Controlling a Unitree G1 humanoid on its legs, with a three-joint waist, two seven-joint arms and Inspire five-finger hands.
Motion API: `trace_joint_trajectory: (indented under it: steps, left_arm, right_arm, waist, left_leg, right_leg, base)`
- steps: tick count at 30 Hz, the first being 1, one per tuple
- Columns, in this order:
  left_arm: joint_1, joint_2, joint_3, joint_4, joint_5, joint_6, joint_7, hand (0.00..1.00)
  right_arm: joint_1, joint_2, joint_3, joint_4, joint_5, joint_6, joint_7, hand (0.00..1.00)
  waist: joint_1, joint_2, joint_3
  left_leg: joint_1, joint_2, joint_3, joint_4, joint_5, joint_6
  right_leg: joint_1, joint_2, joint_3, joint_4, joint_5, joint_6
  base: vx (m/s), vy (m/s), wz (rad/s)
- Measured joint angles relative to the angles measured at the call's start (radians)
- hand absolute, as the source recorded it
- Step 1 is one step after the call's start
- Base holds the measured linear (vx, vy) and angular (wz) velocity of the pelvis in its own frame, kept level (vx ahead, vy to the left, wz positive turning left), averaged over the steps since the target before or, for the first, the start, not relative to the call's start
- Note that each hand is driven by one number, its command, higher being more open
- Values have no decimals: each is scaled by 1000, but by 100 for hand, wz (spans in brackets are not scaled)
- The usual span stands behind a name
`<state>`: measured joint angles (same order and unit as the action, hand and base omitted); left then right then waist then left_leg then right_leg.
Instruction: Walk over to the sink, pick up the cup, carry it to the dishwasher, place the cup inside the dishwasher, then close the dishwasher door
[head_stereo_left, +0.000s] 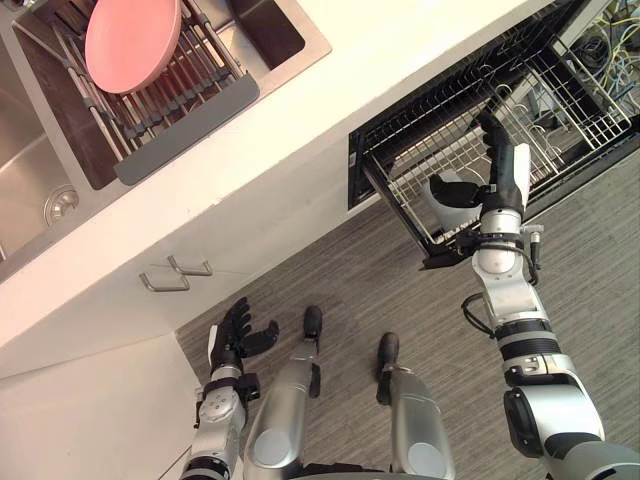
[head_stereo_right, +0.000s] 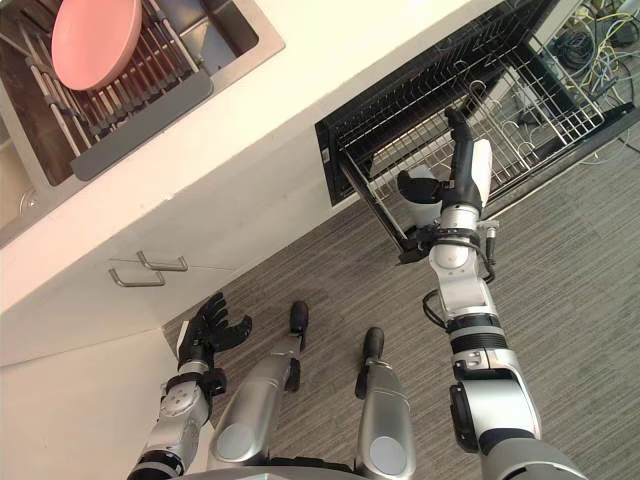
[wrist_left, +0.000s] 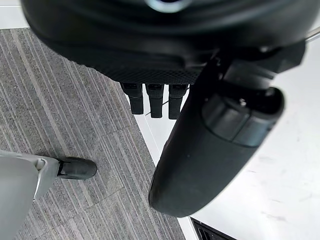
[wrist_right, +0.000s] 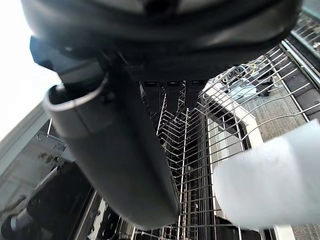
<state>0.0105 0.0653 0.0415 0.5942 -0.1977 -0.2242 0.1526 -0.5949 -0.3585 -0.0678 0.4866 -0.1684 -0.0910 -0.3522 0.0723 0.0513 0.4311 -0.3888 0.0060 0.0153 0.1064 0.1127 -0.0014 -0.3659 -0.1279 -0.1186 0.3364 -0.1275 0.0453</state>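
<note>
Left eye view | grey floor (head_stereo_left: 330, 270) | white counter (head_stereo_left: 300, 110) | dishwasher (head_stereo_left: 440, 140) open | right robot hand (head_stereo_left: 500, 170) spread

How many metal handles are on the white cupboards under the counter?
2. The left handle and the right handle sit side by side on the white cupboard fronts below the sink; others may be hidden out of view.

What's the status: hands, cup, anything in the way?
Right robot hand open, stretched over the dishwasher rack. Cup in the rack's front corner, not gripped. Left robot hand open, low near the floor. Nothing in the way.
</note>
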Motion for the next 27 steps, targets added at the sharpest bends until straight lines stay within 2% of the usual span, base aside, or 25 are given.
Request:
trace_joint_trajectory:
  steps: [4, 6, 9, 13, 17, 19, 21, 22, 23, 25, 27]
  left_arm:
    - [0, -11, 1, 3, 0, 3, 0, 90]
    - [2, -16, 1, 4, 0, 11, 0, 90]
    - [6, -23, 2, 6, 1, 23, -5, 90]
    - [16, -43, 46, 50, 2, 31, -20, 90]
    - [45, -42, 70, 97, 4, 43, -28, 90]
    - [51, -44, 69, 123, 4, 44, -30, 90]
    - [51, -36, 68, 132, 5, 45, -32, 90]
    - [49, -30, 68, 145, 5, 45, -31, 90]
    - [47, -17, 66, 169, 5, 45, -31, 90]
    - [51, -7, 63, 191, 6, 45, -30, 90]
    - [63, 3, 60, 203, 27, 45, -28, 90]
  right_arm:
    - [112, 49, -29, -190, 21, 1, -6, 90]
    - [245, 101, -35, -372, 20, -13, -17, 90]
    - [400, 152, -37, -515, 19, -39, -17, 90]
    - [646, 226, -36, -677, 20, -51, 23, 90]
    - [755, 263, -29, -777, 20, -60, 78, 90]
    - [769, 263, -29, -823, 20, -80, 91, 90]
    - [741, 248, -29, -851, 20, -114, 100, 90]
    - [711, 226, -27, -850, 19, -121, 108, 90]
    - [681, 206, -23, -849, 19, -122, 115, 90]
    - [642, 173, -25, -847, 19, -131, 113, 90]
    - [550, 125, -21, -813, 12, -132, 116, 90]
  waist:
    - [-1, 0, 0]
    - [-2, 0, 0]
    - [-6, -1, 0]
    - [-19, -21, -14]
    - [-24, -53, -39]
    - [-28, -56, -55]
    - [-35, -57, -61]
    - [-29, -57, -68]
    - [-19, -62, -88]
    - [-21, -63, -110]
    - [-13, -68, -122]
  left_leg:
    - [24, 3, -1, -4, -2, -3]
    - [55, 5, -4, -15, -4, -5]
    - [91, 3, -18, -18, -13, -13]
    - [121, 0, -60, 22, -53, -23]
    - [115, -4, -94, 104, -95, -30]
    - [90, -6, -100, 161, -117, -34]
    - [61, 22, 4, 210, -127, -22]
    - [61, 57, 97, 215, -156, 15]
    - [59, 100, 205, 217, -166, 31]
    - [63, 137, 313, 216, -150, 31]
    - [65, 120, 313, 238, -154, 46]
  right_leg:
    - [27, 4, -3, -9, 0, -1]
    - [59, 6, -9, -19, -3, -3]
    - [105, 5, -26, -23, -15, -3]
    - [178, 2, -81, -23, -48, -7]
    - [235, 3, -128, -24, -74, -7]
    - [262, 2, -166, -21, -92, -7]
    - [296, -6, -232, -8, -115, -10]
    - [313, -7, -256, -6, -127, -8]
    - [321, -12, -273, -9, -131, -6]
    - [333, -23, -299, -14, -136, 5]
    - [348, -43, -306, -17, -138, 22]
  base:
    - [0, 0, 0]
    - [18, -3, 4]
    - [21, -6, 15]
    - [27, -20, 29]
    - [71, -19, 36]
    - [60, -6, 72]
    - [19, 11, 85]
    - [8, 16, 59]
    - [32, 18, 52]
    - [75, 31, 44]
    - [116, 130, 26]
